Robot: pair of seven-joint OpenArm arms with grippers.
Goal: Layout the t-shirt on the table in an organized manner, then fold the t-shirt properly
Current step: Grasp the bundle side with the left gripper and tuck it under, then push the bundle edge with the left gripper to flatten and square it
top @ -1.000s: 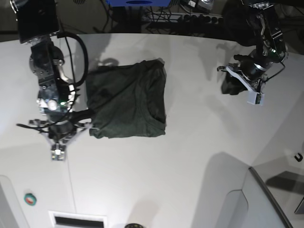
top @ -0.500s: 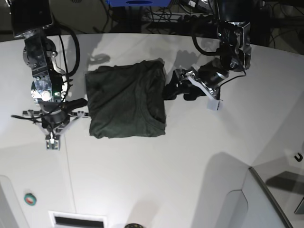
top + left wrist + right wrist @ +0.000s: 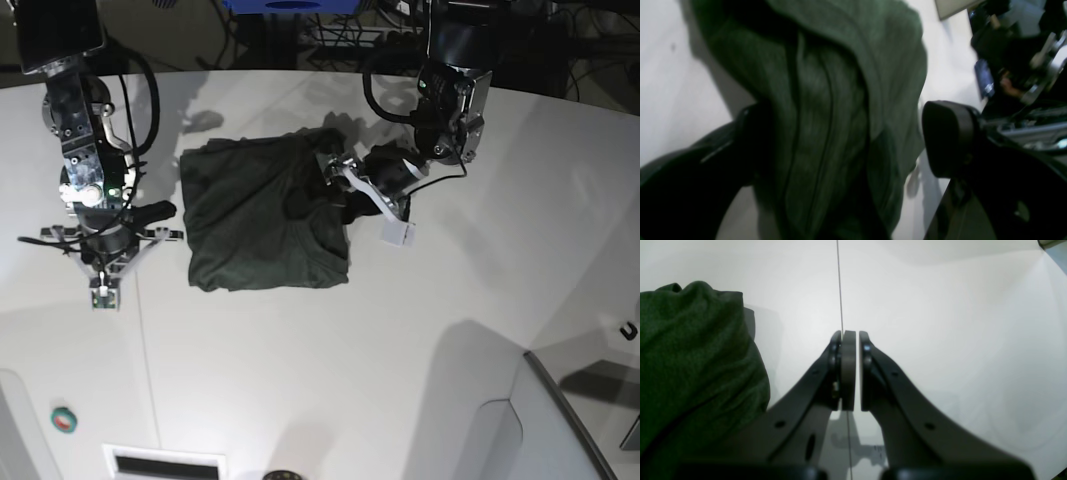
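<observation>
The dark green t-shirt (image 3: 262, 215) lies folded into a rough rectangle in the middle of the white table (image 3: 400, 330). My left gripper (image 3: 318, 188) reaches over the shirt's right edge, near the collar end. In the left wrist view the left gripper (image 3: 846, 136) is open wide, with a wrinkled ridge of t-shirt (image 3: 826, 100) between its two fingers. My right gripper (image 3: 100, 292) hovers over bare table left of the shirt. In the right wrist view the right gripper (image 3: 850, 370) is shut on nothing, and the t-shirt (image 3: 693, 360) sits to its left.
A thin dark seam (image 3: 839, 283) runs across the table under the right gripper. A small green and red button (image 3: 63, 418) and a slot (image 3: 165, 465) sit at the front left. A grey panel (image 3: 560, 420) covers the front right corner. Cables (image 3: 400, 30) lie behind the table.
The left arm swept from the table's far right to the shirt's right edge and its jaws opened wide over the cloth. The right arm drew slightly away to the left, still shut.
</observation>
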